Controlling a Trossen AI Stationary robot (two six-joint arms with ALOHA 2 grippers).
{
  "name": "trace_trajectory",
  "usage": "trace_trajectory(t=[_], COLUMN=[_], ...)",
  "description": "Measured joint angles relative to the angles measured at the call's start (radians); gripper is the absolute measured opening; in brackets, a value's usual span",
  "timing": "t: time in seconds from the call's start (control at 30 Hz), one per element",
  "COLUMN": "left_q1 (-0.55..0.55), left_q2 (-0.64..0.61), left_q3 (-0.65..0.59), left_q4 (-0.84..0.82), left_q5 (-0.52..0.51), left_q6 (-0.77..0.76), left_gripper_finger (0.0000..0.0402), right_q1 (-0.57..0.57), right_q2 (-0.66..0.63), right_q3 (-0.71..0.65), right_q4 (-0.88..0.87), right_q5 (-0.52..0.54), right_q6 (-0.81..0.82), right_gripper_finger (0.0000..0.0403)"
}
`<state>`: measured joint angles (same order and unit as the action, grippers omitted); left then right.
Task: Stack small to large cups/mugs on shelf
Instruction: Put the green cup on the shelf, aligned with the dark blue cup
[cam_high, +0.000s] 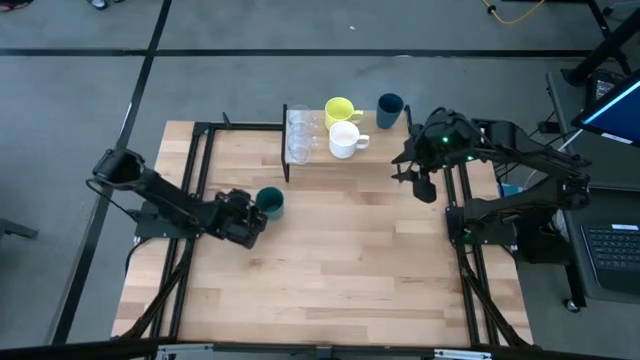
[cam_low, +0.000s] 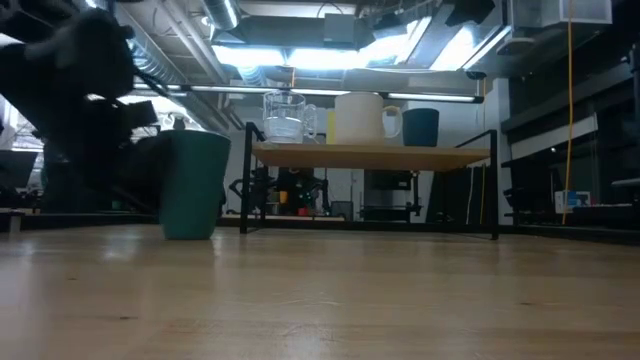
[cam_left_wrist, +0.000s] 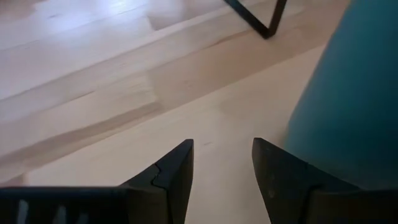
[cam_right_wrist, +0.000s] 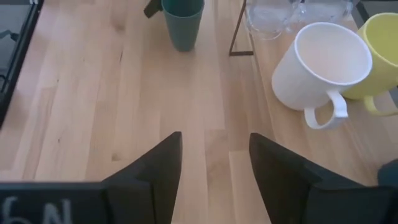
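A teal-green cup (cam_high: 270, 203) stands upright on the tabletop, left of centre. My left gripper (cam_high: 256, 216) is low beside it on its left, open. In the left wrist view the cup (cam_left_wrist: 354, 106) is outside the gap (cam_left_wrist: 222, 155), next to one finger. The shelf (cam_high: 375, 152) at the far side carries two clear cups (cam_high: 300, 135), a yellow mug (cam_high: 340, 108), a white mug (cam_high: 345, 140) and a dark navy cup (cam_high: 390, 107). My right gripper (cam_high: 425, 188) hangs open above the table by the shelf's right end, with nothing between its fingers (cam_right_wrist: 214, 146).
The shelf stands on thin black legs (cam_low: 245, 180), its top (cam_low: 370, 157) raised above the table. Bare wood (cam_high: 350, 270) stretches from the teal cup to the near edge. Black frame rails (cam_high: 195, 180) run along both table sides. A desk with a keyboard (cam_high: 610, 250) lies off to the right.
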<state>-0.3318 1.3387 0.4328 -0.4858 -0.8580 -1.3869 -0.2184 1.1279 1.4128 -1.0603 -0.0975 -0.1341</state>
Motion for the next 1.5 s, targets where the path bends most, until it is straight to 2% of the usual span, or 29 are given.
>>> trace_trajectory(t=[0.4,0.9,1.23,1.5], left_q1=[0.104,0.119,0.145,0.151], left_q2=[0.168,0.299,0.307,0.307], left_q3=[0.0,0.0,0.004,0.084], left_q4=[0.327,0.761,0.845,0.846], left_q5=[0.004,0.003,0.034,0.048], left_q6=[0.262,0.583,0.614,0.724], left_gripper_finger=[0.0158,0.0158,0.0158,0.0158], right_q1=[0.0,0.0,0.0,0.0], right_q2=[-0.005,-0.005,-0.005,-0.005], right_q3=[0.0,0.0,0.0,0.0], right_q4=[0.001,0.002,0.002,0.002], right_q5=[0.0,0.0,0.0,0.0], right_q6=[-0.001,-0.001,-0.002,-0.011], right_gripper_finger=[0.0189,0.0189,0.0189,0.0189])
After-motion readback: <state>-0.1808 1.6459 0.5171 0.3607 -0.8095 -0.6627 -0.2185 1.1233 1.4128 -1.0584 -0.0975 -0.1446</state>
